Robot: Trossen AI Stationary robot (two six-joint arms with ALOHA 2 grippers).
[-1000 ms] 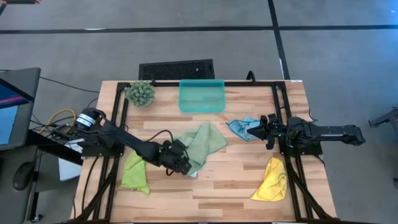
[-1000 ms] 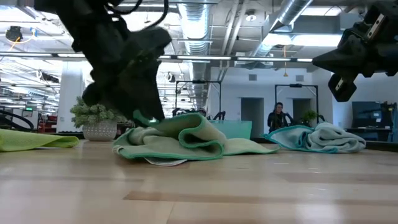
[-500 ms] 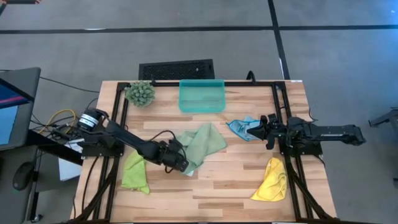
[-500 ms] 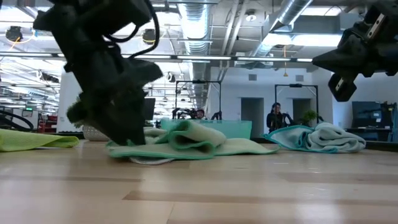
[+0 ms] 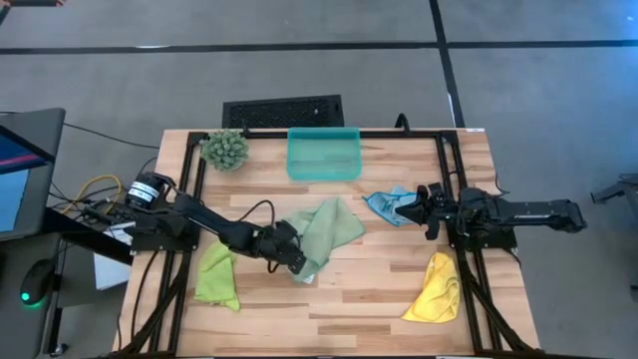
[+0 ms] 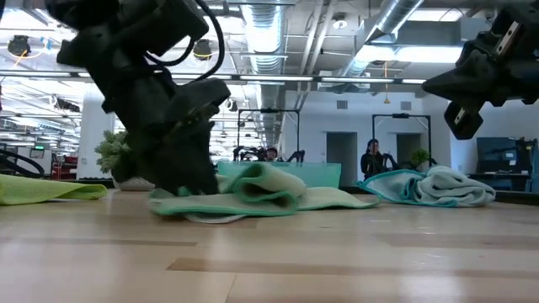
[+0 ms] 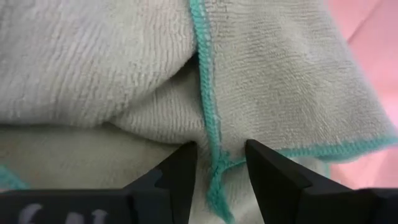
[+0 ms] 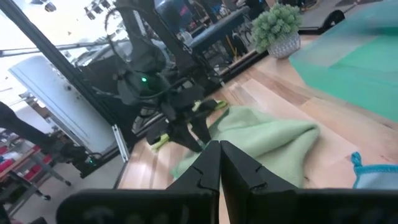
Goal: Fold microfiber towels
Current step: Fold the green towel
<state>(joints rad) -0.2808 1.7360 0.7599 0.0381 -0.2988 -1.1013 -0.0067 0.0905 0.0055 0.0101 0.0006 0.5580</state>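
Observation:
The pale sage towel (image 5: 327,229) lies crumpled at mid-table, its folds humped up in the low view (image 6: 269,189). My left gripper (image 5: 292,261) is down at its near left corner, part open astride the teal-stitched hem (image 7: 214,165). A lime green towel (image 5: 216,276) lies near left, a yellow towel (image 5: 437,289) near right, and a light blue towel (image 5: 387,204) at the right. My right gripper (image 5: 411,207) waits shut and level above the table beside the blue towel; its fingers meet in the right wrist view (image 8: 219,155). My left gripper holds its two fingers apart astride the sage towel's teal-stitched hem (image 7: 216,155), at the towel's near left corner. The fingers slant down from the table's left. The hem runs along between them. The towel rests on the table, slack.
A teal plastic tray (image 5: 323,153) stands at the far middle and a spiky green plant ball (image 5: 225,149) at the far left. A black frame (image 5: 451,170) runs along the table's sides. Bare wood (image 5: 349,299) lies toward the near edge.
My left gripper has sunk onto the sage towel's near left corner, tipping as it came down. The towel's raised fold now sits a little lower and flatter.

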